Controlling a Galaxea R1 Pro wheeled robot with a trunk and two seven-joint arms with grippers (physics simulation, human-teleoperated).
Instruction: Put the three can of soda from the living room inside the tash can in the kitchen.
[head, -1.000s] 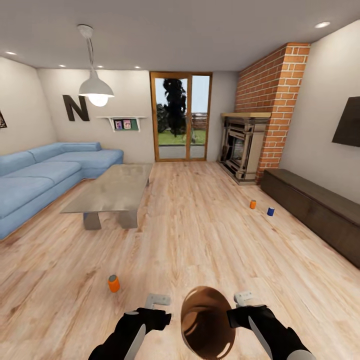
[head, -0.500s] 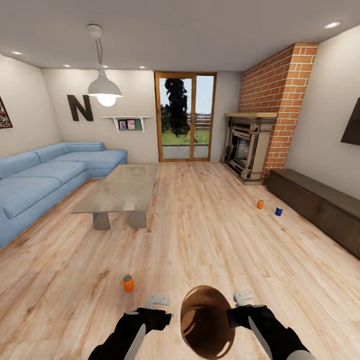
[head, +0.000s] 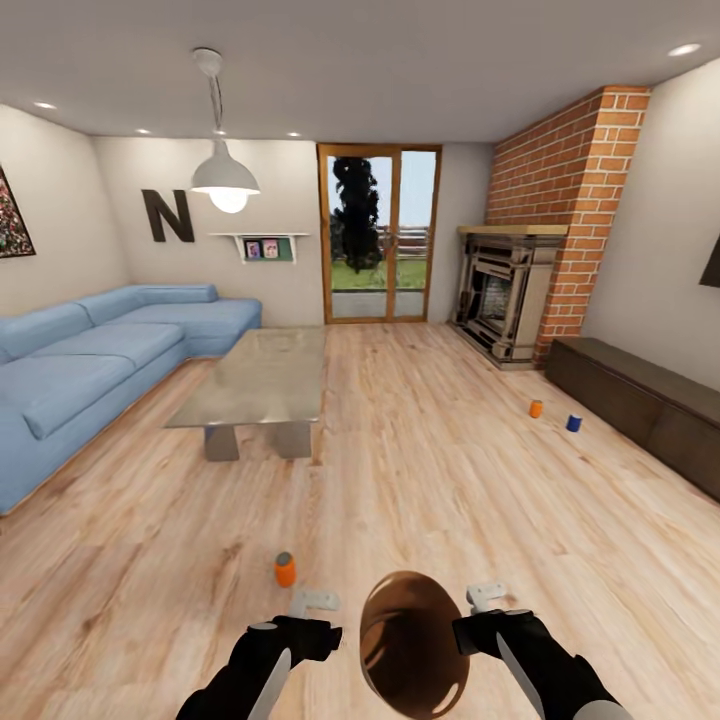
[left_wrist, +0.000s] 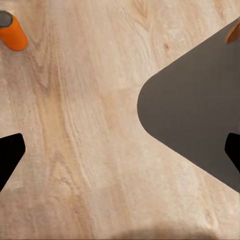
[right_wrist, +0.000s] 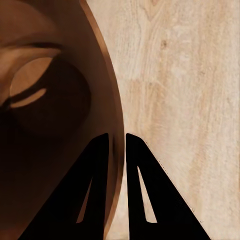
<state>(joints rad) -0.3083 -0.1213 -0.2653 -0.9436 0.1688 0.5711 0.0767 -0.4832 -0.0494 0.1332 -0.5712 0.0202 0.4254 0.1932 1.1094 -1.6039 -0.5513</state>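
Right wrist view: bin (right_wrist: 55, 115) rim is pinched by the right pincer (right_wrist: 117, 150), likely for filling; left pincer (left_wrist: 120, 150) is spread, near orange can (left_wrist: 12, 32)

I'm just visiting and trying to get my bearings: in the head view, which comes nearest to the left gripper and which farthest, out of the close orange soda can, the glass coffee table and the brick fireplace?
1. Orange soda can, on the floor just ahead of the left gripper.
2. Glass coffee table, mid-room, by the sofa.
3. Red brick fireplace, at the far wall.
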